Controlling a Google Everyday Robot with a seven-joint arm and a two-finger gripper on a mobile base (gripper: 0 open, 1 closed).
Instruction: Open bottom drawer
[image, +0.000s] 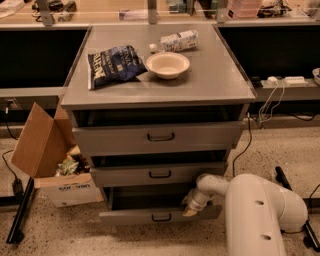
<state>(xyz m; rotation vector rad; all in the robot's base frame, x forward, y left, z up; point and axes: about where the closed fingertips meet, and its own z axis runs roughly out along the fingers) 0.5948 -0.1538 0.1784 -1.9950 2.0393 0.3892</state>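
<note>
The grey cabinet has three drawers. The bottom drawer (150, 215) has the slimmest front and a small dark bar handle (161, 217); it stands pulled out a little, with a dark gap above its front. My gripper (190, 209) sits at the top edge of that drawer front, just right of the handle. My white arm (250, 210) reaches in from the lower right. The mid-sized drawer (160, 174) and the tallest top drawer (160, 136) are above it.
On the cabinet top (220, 80) lie a dark chip bag (114, 64), a white bowl (167, 64) and a tipped bottle (175, 41). An open cardboard box (50, 160) stands left of the cabinet. Cables (265, 105) and a dark leg (295, 200) are at the right.
</note>
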